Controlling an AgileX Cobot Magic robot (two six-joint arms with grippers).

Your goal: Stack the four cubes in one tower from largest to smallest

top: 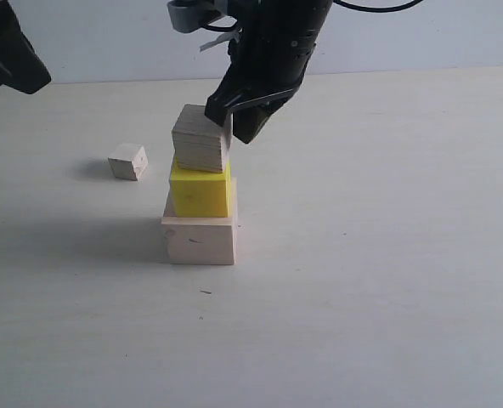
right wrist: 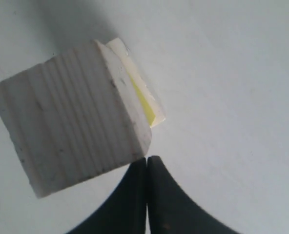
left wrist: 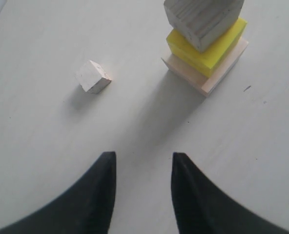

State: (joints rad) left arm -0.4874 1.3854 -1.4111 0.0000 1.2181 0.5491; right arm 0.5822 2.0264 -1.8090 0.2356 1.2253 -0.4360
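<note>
The large pale wood cube (top: 199, 240) stands on the table with the yellow cube (top: 200, 191) on top of it. The medium wood cube (top: 200, 140) rests on the yellow one, turned askew to it. My right gripper (top: 239, 127) is shut and empty, its tips against that cube's upper right corner; the right wrist view shows the shut tips (right wrist: 147, 158) at the medium cube's (right wrist: 71, 131) edge. The small wood cube (top: 127, 161) lies alone to the left. My left gripper (left wrist: 143, 155) hangs open and empty above the bare table, short of the small cube (left wrist: 93, 76).
The left arm (top: 9, 55) shows as a dark shape at the top left corner of the exterior view. The white table (top: 387, 280) meets a pale wall at the back. A tiny dark speck (top: 205, 291) lies in front of the stack.
</note>
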